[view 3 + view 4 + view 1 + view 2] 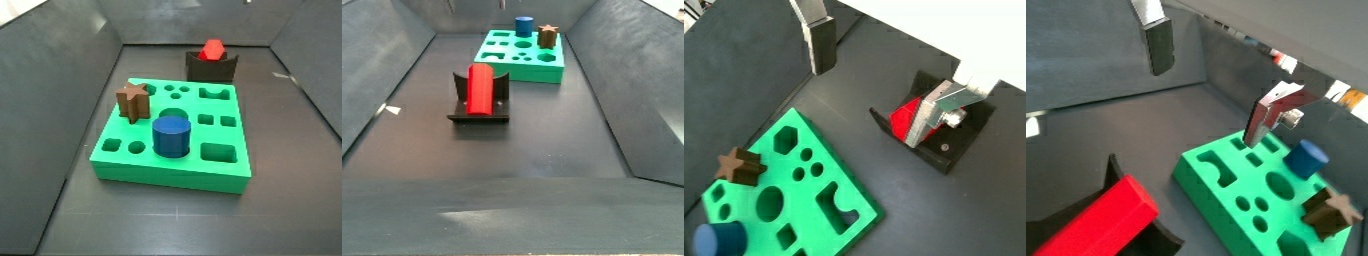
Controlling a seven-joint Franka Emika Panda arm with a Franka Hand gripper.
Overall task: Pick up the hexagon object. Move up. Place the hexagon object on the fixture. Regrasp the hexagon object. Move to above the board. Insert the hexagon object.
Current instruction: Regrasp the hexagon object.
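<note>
The hexagon object [902,116] [1100,226] is a bright red prism lying in the notch of the dark fixture [961,146] [1073,200]. Both side views show the hexagon object [211,48] [480,88] resting on the fixture [214,69] [476,116]. In both wrist views my gripper [871,105] [1207,105] is open, well above the floor, with nothing between its fingers. One finger [933,112] overlaps the red piece in that wrist view without gripping it. The green board [807,192] [1227,188] [167,169] [529,73] lies beside the fixture. Neither side view shows the gripper.
A brown star block [738,165] [131,100] and a blue cylinder [718,240] [170,135] stand in the board's holes. In the first side view the star block [548,36] sits at the board's left edge and the cylinder nearer its front. Dark sloping walls [396,70] enclose the floor.
</note>
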